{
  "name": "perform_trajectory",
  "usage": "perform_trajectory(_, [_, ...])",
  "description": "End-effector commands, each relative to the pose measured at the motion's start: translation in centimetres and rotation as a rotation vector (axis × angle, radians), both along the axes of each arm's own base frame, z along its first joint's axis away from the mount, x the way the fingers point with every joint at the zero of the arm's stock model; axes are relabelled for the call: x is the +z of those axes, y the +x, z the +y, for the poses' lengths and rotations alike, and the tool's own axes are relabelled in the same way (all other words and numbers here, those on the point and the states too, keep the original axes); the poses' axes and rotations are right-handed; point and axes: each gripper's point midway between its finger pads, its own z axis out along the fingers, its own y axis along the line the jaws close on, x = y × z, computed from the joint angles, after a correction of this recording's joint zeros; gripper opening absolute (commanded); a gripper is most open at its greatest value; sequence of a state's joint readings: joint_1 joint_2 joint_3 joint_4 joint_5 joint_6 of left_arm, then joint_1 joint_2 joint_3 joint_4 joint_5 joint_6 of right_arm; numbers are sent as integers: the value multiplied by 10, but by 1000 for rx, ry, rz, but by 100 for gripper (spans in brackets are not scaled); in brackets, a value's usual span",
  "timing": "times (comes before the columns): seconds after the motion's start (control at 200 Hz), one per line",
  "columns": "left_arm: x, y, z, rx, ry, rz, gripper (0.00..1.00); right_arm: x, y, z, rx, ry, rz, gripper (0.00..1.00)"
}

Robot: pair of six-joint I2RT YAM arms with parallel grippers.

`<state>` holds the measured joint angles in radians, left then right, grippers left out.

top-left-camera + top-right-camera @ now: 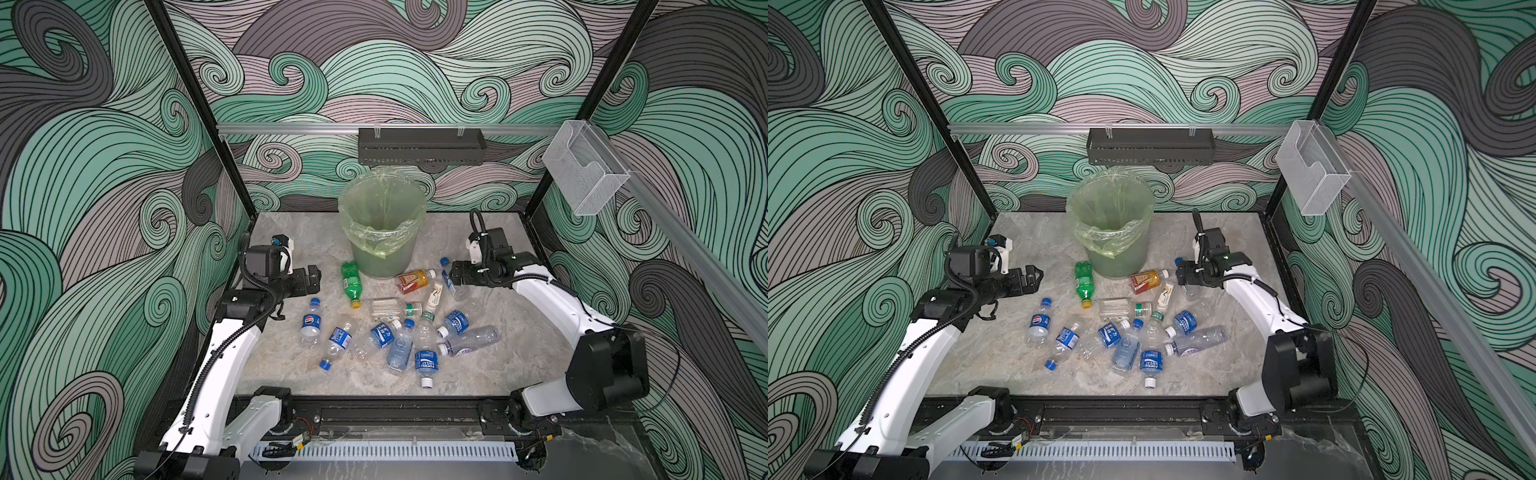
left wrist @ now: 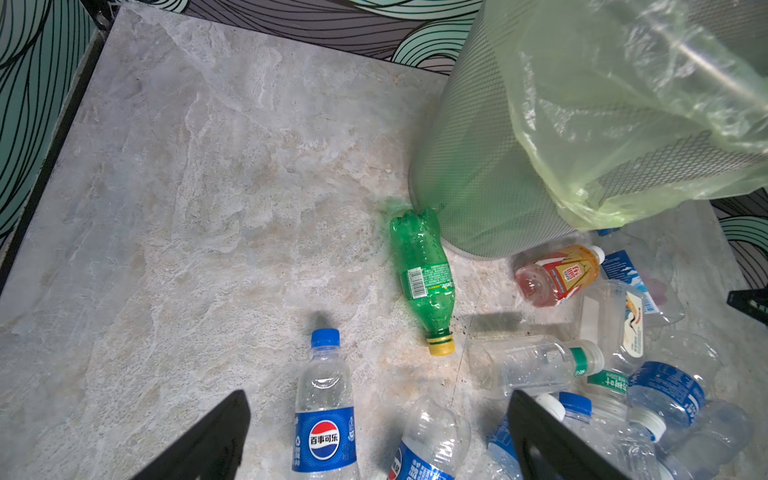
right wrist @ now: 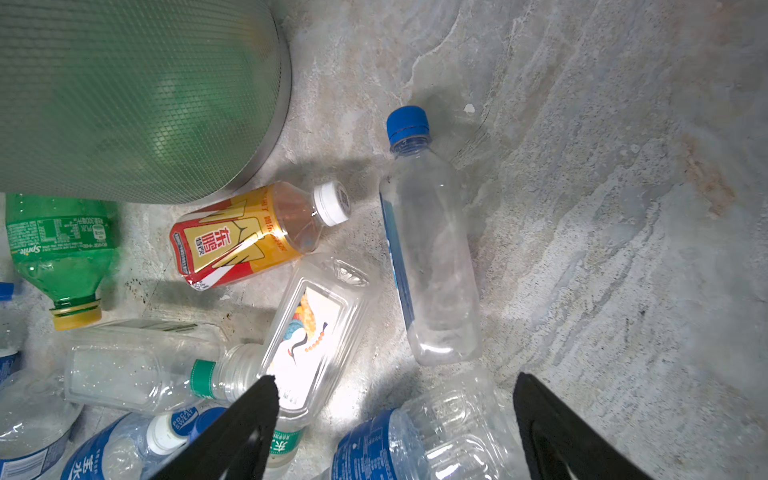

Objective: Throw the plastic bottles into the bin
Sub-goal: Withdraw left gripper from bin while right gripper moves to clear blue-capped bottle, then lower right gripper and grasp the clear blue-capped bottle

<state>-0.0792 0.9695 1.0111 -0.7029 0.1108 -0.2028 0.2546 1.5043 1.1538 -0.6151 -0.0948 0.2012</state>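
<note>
While our left gripper (image 1: 314, 276) and right gripper (image 1: 454, 275) hang wide and empty, the plastic bottles (image 1: 399, 332) lie scattered before the bin (image 1: 390, 262). If we pinch the slick blue-capped bottle (image 3: 430, 249) off-centre, we may squirt it sideways.

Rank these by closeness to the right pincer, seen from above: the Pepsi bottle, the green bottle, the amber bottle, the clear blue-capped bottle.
1. Clear blue-capped bottle: just at the right pincer tips.
2. Amber bottle: by the bin base, on the pincer's side.
3. Green bottle: at the bin's other side.
4. Pepsi bottle: farthest, on the pile's left edge.
</note>
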Motion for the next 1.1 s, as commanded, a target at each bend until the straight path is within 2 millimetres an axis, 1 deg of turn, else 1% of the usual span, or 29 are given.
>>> perform_trajectory(0.0, [2, -4, 8, 24, 30, -17, 99, -11, 7, 4, 21, -1, 53, 87])
perform_trajectory(0.13, [5, -8, 8, 22, 28, -37, 99, -29, 16, 4, 19, -21, 98, 85])
perform_trajectory(0.225, [4, -11, 8, 19, 32, -39, 99, -44, 21, 0, 8, -56, 130, 84])
perform_trajectory(0.435, [1, -16, 9, 16, 43, -24, 99, -65, 28, -5, -16, -94, 171, 82])
perform_trajectory(0.585, [0, -17, 9, 15, 44, -26, 99, -76, 31, -6, -16, -107, 194, 80])
perform_trajectory(0.656, [-1, -17, 9, 15, 44, -24, 99, -82, 33, -7, -24, -119, 205, 74])
perform_trajectory(0.696, [-1, -18, 9, 16, 43, -23, 99, -84, 34, -8, -27, -126, 208, 72])
perform_trajectory(1.091, [-8, -15, 8, 20, 32, -9, 99, -100, 38, -15, -35, -169, 228, 72])
